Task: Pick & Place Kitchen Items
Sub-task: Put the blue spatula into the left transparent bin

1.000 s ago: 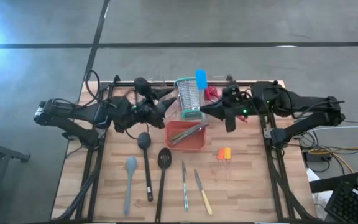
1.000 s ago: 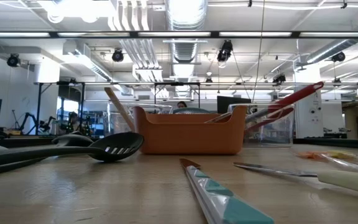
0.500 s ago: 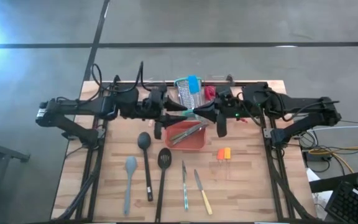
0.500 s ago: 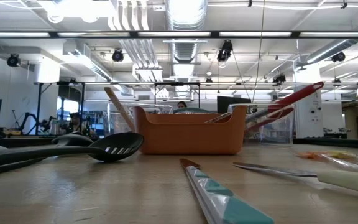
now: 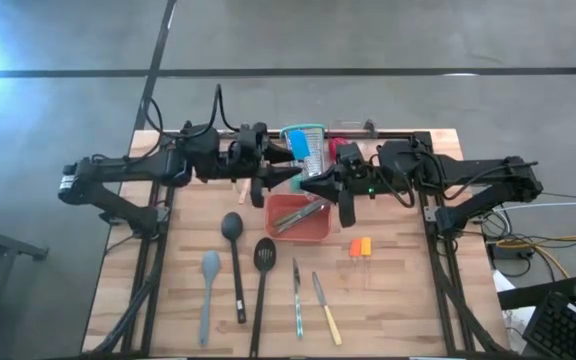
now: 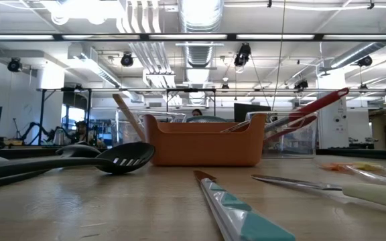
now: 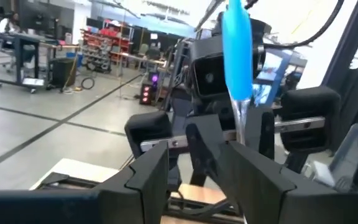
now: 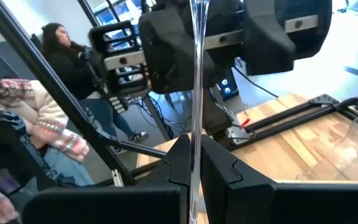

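Both arms meet above the centre of the high frame, over the orange tray [image 5: 300, 228], and share one utensil between them: a blue-headed tool [image 7: 236, 46] with a clear stem. The right pincer [image 8: 194, 163] is clamped tight on the clear stem, which runs straight up between its fingers. The left pincer [image 7: 194, 177] faces it head on, fingers parted to a middling width; the blue head stands upright beyond them, and whether they touch it I cannot tell. The tool's long axis is vertical, so any handover or drop into the tray turns on that alignment. Other utensils, including a slotted spoon [image 5: 262, 270], lie across the lower tabletop [image 5: 408, 300].
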